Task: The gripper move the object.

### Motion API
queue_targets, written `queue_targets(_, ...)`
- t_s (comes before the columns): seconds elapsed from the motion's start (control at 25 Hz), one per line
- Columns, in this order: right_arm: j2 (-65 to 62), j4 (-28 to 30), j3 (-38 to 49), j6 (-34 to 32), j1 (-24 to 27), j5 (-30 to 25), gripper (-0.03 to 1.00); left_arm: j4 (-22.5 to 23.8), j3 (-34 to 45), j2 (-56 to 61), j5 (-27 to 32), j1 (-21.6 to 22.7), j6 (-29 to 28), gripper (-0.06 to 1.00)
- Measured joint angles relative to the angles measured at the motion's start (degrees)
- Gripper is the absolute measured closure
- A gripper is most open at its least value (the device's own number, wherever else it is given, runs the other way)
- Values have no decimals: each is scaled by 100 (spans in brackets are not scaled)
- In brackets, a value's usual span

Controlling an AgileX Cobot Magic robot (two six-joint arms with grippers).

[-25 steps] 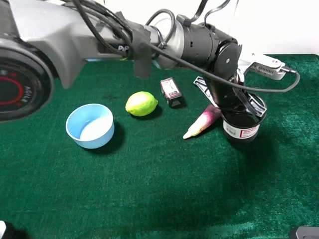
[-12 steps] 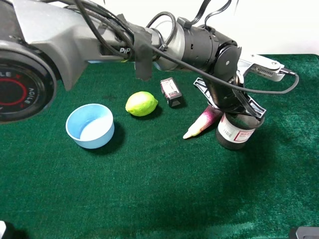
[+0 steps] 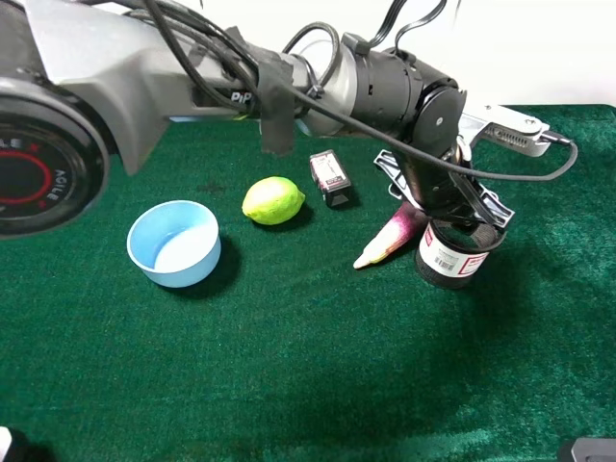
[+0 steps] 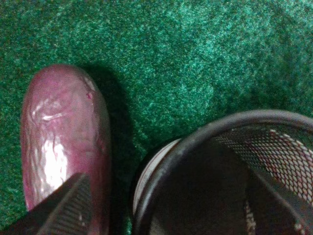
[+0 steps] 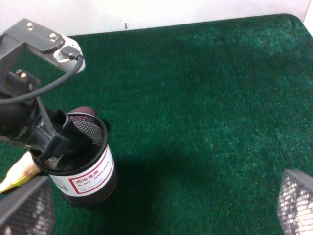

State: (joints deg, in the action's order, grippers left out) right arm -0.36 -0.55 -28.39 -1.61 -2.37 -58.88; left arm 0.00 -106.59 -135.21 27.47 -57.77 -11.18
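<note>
Right of centre from above, the large black left gripper has let go of the rim of the small black wire-mesh cup, beside a purple tapered vegetable. Left wrist: that thin hold may slip, tipping the cup. Right wrist: the right gripper gapes wide, empty.

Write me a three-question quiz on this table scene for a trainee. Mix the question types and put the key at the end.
1. Multiple choice: how does the left gripper grip the cup?
A. By the rim, with one finger inside
B. Around the base
C. It does not grip it
2. True or false: the lime lies between the bowl and the small box.
3. Short answer: which item lies closest to the cup?

Key: 1 C. 2 true. 3 the purple vegetable.
</note>
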Motion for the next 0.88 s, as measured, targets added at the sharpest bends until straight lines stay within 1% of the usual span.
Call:
queue_targets(0.24,0,0,0,0,0,0,27,30,-59,268,182,0,10,28)
queue_targets(0.48,0,-4,0,0,0,0,27,30,-293,608,909,0,16,28)
queue_targets(0.88,0,-4,0,0,0,0,27,30,-327,1386,1882,0,16,28)
